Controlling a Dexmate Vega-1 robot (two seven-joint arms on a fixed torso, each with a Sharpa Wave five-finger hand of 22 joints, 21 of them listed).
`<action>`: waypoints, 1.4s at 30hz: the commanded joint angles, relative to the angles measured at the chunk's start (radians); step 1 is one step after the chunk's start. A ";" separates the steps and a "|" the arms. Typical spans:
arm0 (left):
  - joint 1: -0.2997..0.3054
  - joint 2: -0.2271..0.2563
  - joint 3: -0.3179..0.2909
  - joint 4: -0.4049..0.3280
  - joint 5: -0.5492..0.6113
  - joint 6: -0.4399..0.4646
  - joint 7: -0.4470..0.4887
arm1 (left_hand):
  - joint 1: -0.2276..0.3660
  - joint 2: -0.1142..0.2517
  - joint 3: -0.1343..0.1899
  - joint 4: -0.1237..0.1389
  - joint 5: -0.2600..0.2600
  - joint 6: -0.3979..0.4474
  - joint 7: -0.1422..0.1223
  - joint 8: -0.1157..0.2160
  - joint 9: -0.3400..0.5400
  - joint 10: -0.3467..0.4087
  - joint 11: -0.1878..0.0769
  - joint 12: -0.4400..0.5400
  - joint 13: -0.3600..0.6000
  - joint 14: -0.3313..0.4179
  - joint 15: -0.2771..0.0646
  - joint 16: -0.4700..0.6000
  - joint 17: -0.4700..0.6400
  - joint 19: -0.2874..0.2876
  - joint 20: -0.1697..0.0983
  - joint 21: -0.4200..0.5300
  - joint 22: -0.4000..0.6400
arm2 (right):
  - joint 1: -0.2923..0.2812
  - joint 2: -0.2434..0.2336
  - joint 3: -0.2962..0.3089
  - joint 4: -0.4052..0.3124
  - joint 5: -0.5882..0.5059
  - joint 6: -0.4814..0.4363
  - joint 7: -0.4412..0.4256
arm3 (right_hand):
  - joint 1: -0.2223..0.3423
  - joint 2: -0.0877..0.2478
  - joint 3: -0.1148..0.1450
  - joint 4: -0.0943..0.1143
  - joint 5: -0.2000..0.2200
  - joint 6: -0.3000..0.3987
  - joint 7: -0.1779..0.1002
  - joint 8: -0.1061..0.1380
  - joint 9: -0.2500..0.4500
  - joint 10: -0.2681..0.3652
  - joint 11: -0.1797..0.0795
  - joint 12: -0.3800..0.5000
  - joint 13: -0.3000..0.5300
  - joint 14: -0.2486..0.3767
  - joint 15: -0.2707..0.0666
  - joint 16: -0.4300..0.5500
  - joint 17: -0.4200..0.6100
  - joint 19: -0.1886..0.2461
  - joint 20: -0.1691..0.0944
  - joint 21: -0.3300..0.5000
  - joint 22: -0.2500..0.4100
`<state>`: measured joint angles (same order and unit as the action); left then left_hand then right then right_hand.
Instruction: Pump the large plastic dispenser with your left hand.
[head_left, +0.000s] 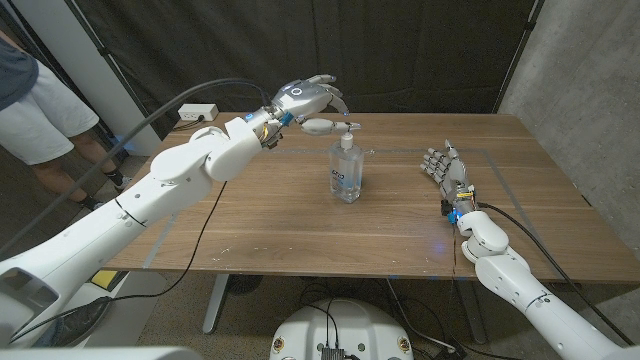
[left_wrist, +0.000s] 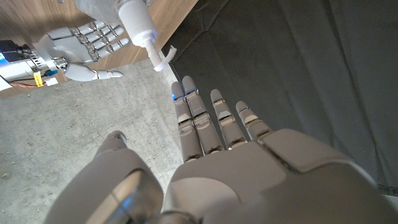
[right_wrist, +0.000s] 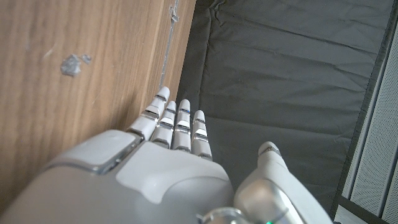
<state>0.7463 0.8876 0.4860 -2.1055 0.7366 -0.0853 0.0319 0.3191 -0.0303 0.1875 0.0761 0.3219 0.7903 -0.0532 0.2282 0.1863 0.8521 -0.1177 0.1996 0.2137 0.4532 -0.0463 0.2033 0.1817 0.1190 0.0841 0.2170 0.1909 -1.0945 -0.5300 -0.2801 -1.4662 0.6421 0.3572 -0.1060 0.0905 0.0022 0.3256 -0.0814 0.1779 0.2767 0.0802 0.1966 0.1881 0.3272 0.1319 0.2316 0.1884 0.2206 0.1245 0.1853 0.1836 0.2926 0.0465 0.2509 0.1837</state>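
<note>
Currently the left robot hand (head_left: 308, 101) is hovering upper-centre in head view, fingers spread apart w/ nothing held, thumb reaching toward the pump head of the large plastic dispenser (head_left: 346, 170); can't tell if it's touching. Dispenser is standing upright mid-frame on the worktop (head_left: 260, 220), clear body w/ white pump top. In left wrist view the pump nozzle (left_wrist: 152, 50) is showing just beyond the fingers (left_wrist: 199, 118). Right robot hand (head_left: 448, 170) is held at right-centre above the worktop, palm upright, fingers apart & holding nothing. A person in white shorts (head_left: 40, 110) is standing at upper left, off to the left side of the worktop
</note>
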 joint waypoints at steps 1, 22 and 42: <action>0.070 0.003 -0.084 -0.001 -0.142 0.028 0.051 | 0.022 0.004 -0.002 -0.002 0.005 -0.056 -0.004 -0.026 0.002 -0.096 0.009 -0.022 0.004 -0.024 0.001 -0.012 0.003 0.002 0.009 0.000 0.002 | 0.008 -0.001 -0.003 0.012 0.005 -0.003 0.013 | 0.001 0.012 0.001 -0.004 0.004 -0.002 -0.006 0.002 0.005 0.011 -0.002 -0.003 0.003 0.008 -0.002 0.003 0.002 0.011 -0.003 -0.002 0.002; 0.247 -0.156 -0.237 0.285 -0.920 -0.206 0.095 | 0.042 0.023 -0.029 0.007 -0.021 -0.528 0.036 -0.060 0.006 -0.558 0.089 -0.017 -0.004 -0.278 0.067 -0.023 0.007 -0.102 0.072 -0.015 0.003 | 0.067 0.025 -0.026 0.060 -0.014 0.014 0.033 | 0.004 0.013 0.001 -0.007 0.003 -0.002 -0.011 0.002 0.005 0.010 -0.004 -0.004 0.003 0.010 -0.007 0.002 0.001 0.025 -0.008 0.000 0.002; 0.289 -0.263 -0.279 0.501 -1.251 -0.266 0.007 | 0.006 0.004 -0.072 0.026 -0.036 -0.647 0.055 -0.045 0.004 -0.617 0.129 -0.005 -0.012 -0.282 0.068 -0.011 0.004 0.008 -0.011 0.029 0.002 | 0.100 0.062 -0.040 0.125 -0.043 0.083 0.041 | 0.010 0.008 -0.002 -0.016 0.002 0.014 -0.036 0.008 0.005 0.036 -0.050 0.003 0.002 0.040 -0.041 0.007 0.000 0.062 -0.024 0.006 0.002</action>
<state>1.0158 0.6809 0.2229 -1.7160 -0.3752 -0.3241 0.0676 0.3258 -0.0260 0.1194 0.1028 0.2870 0.1495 -0.0013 0.1780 0.1886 0.2345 0.0040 0.1855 0.1997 0.1664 0.0232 0.1859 0.1838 0.1237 0.0875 0.2405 0.1905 -1.0124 -0.4837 -0.3133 -1.3715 0.6147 0.4061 -0.0696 0.0956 0.0073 0.3230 -0.0928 0.1779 0.2822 0.0527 0.1966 0.1881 0.3560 0.0940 0.2316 0.1882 0.2545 0.0909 0.1852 0.1814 0.3408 0.0230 0.2510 0.1835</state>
